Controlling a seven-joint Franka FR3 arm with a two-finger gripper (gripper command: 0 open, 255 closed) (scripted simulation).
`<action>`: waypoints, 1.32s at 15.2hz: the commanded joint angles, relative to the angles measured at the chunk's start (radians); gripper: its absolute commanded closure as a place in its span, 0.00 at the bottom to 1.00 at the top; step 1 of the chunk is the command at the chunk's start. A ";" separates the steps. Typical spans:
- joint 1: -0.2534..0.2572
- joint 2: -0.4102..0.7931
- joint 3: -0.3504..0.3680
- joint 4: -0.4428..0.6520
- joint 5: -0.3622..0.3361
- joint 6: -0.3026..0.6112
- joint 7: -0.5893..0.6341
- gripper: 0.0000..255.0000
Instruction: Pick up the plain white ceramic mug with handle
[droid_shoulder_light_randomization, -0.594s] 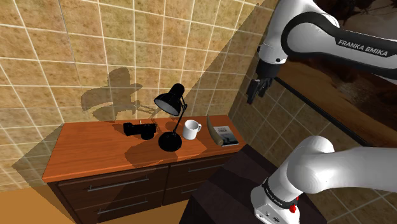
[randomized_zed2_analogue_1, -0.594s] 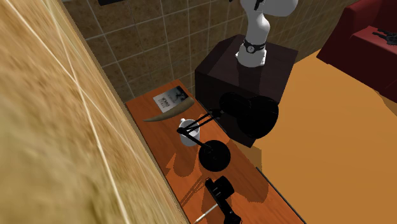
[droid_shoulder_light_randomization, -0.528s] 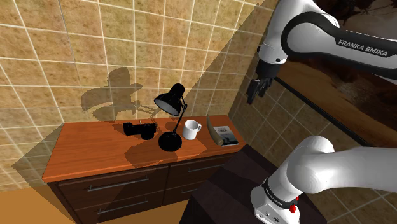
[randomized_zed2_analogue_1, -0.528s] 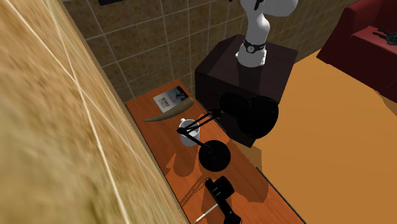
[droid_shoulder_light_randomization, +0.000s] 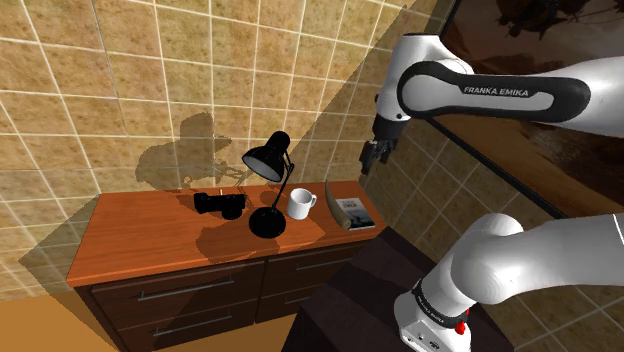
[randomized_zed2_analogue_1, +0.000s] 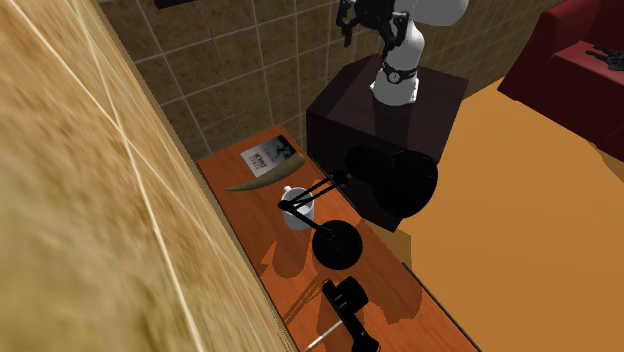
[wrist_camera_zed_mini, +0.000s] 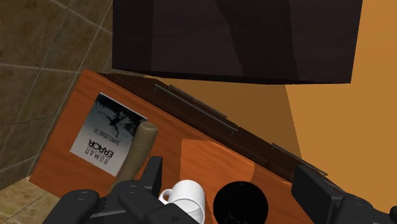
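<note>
One white mug (droid_shoulder_light_randomization: 300, 203) stands upright on the wooden table (droid_shoulder_light_randomization: 150, 235), and none of the picking up is done: it rests on the tabletop, untouched, with nothing around it. It sits just beside the round base of a black desk lamp (droid_shoulder_light_randomization: 267, 222), between that base and a book (droid_shoulder_light_randomization: 357, 211) lying flat at the table's end nearer the stand. Its handle points toward the book, on the shoulder view's right. A black camera (droid_shoulder_light_randomization: 220, 204) lies on the lamp's far side, clear of the job. The pincer (droid_shoulder_light_randomization: 372, 158) hangs high in the air, well apart from the mug, over the book end of the table or just past it. In the wrist view its two black fingers (wrist_camera_zed_mini: 153, 177) stand wide apart with nothing between them, so it is open and empty. From up there the mug shows far below, close to the lamp's dark base. As I judge it, this is the early approach, so nearly the whole task is left: bringing the pincer over and down to the mug, setting the fingers around its wall or rim, closing, and lifting. The lamp looks like the main nuisance, since its shade and arm lean close over the mug's side away from the book. A descent from the book side seems the safer path.
</note>
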 joint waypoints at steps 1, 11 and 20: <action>0.002 0.057 -0.004 -0.011 0.001 0.072 0.001 0.00; 0.009 0.431 -0.024 0.025 0.012 0.414 -0.010 0.00; 0.011 0.803 -0.027 0.182 0.050 0.634 -0.038 0.00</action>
